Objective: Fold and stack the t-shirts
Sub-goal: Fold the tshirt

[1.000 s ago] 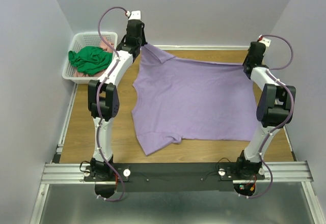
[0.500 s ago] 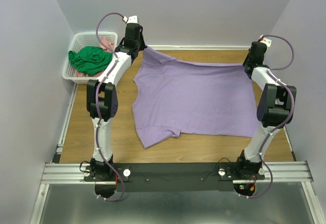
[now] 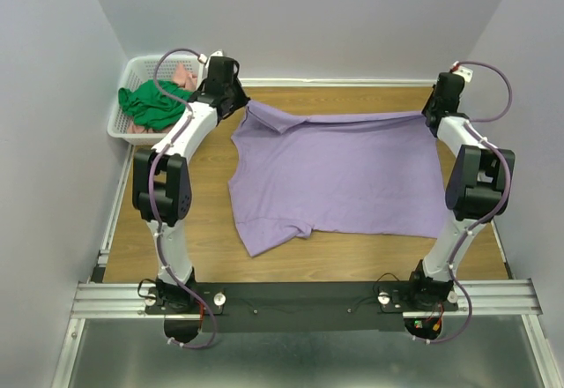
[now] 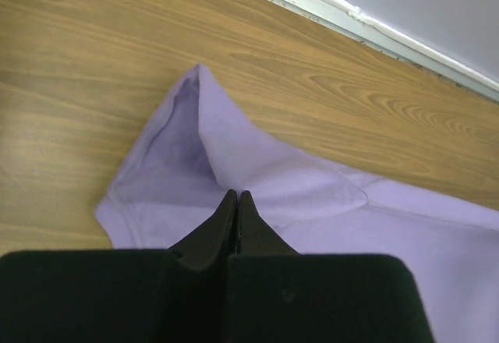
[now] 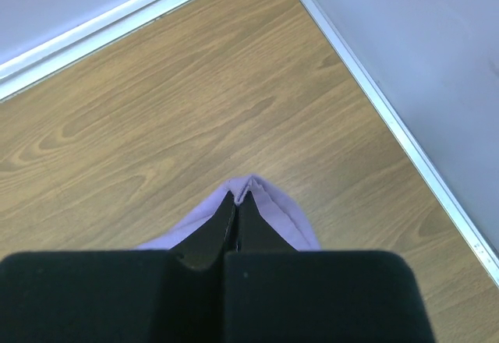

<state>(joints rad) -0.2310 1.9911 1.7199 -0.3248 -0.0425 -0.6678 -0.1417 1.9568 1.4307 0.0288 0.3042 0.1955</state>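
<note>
A purple t-shirt (image 3: 339,176) lies spread on the wooden table. One sleeve is at the near left and its far edge is stretched between my two grippers. My left gripper (image 3: 236,99) is shut on the shirt's far left corner. In the left wrist view the closed tips (image 4: 236,196) pinch a raised fold of purple cloth (image 4: 234,152). My right gripper (image 3: 432,115) is shut on the far right corner. In the right wrist view the hem (image 5: 269,203) bunches around the closed tips (image 5: 238,196), low over the wood.
A white basket (image 3: 121,116) stands at the far left and holds a green shirt (image 3: 154,101) over a pink one (image 3: 184,76). Walls close in the table on the left, far and right sides. A white baseboard (image 5: 390,125) runs close to the right gripper.
My left arm has swung left and lower with its corner. The shirt's far edge has sunk toward the table and its far left flap now lies folded. The right gripper has barely moved.
</note>
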